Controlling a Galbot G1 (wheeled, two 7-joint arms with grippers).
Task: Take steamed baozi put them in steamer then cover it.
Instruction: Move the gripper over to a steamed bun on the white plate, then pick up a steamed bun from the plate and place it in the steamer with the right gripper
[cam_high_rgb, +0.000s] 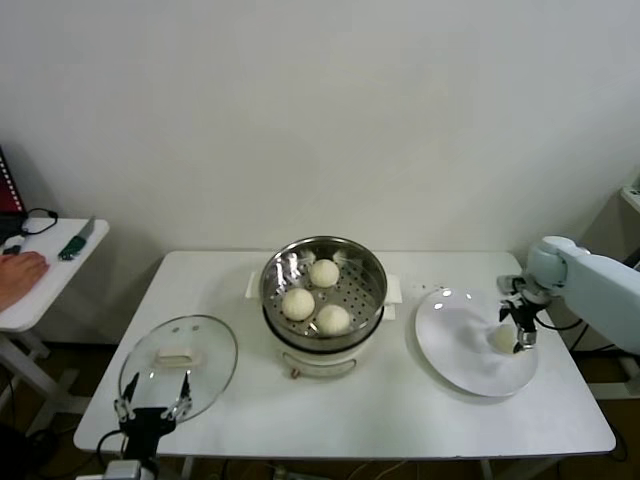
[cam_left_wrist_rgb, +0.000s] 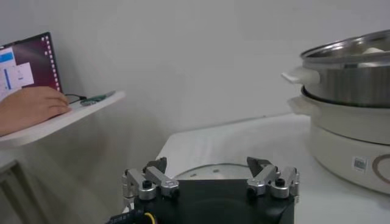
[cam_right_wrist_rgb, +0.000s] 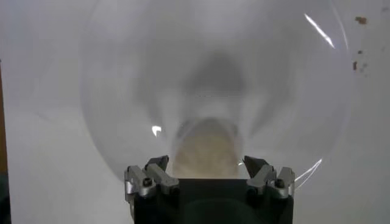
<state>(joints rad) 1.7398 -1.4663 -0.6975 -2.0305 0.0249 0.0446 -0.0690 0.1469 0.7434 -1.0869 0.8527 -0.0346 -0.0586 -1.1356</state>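
Three steamed baozi (cam_high_rgb: 323, 272) lie in the shiny steamer (cam_high_rgb: 372, 283) on its white pot base at the table's middle. A fourth baozi (cam_high_rgb: 503, 338) rests on the white plate (cam_high_rgb: 455, 330) at the right. My right gripper (cam_high_rgb: 521, 330) hangs over it, open, fingers either side; the right wrist view shows the baozi (cam_right_wrist_rgb: 206, 152) between the spread fingertips of that gripper (cam_right_wrist_rgb: 207, 163). The cover (cam_high_rgb: 178, 365), a glass lid with a white handle, lies flat at the front left. My left gripper (cam_high_rgb: 152, 403) stands open at its near edge, holding nothing.
A white side table (cam_high_rgb: 45, 270) stands off to the left with a person's hand (cam_high_rgb: 20, 275) on it and a laptop (cam_left_wrist_rgb: 24, 67). In the left wrist view the steamer (cam_left_wrist_rgb: 347, 73) stands well beyond the lid. A wall closes the back.
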